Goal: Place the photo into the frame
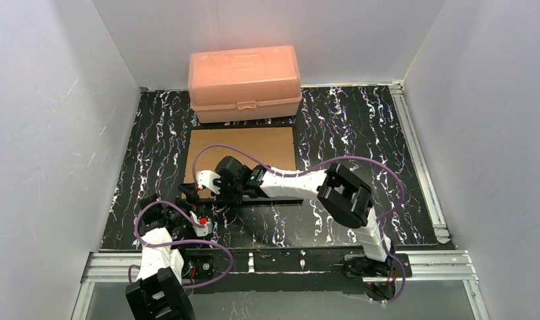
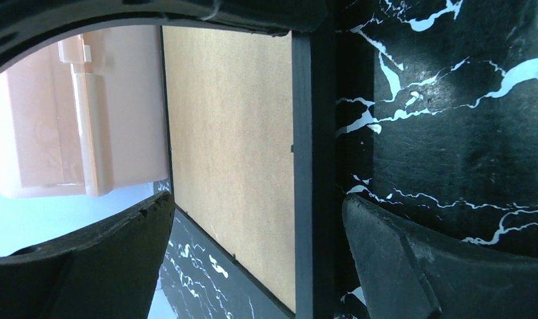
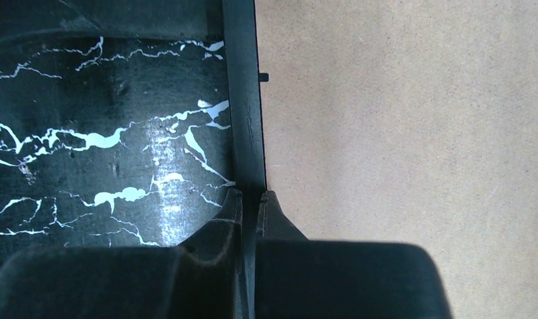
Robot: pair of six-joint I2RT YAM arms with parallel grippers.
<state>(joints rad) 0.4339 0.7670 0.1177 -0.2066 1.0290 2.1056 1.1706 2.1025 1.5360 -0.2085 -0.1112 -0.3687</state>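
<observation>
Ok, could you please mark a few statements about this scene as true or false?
1. The right gripper is shut on the frame at its edge. True.
2. The left gripper is shut too. False: its jaws stand wide open.
3. The peach box stands at the far edge of the table. True.
4. The photo lies face up in the frame. False: only the brown backing board shows there.
</observation>
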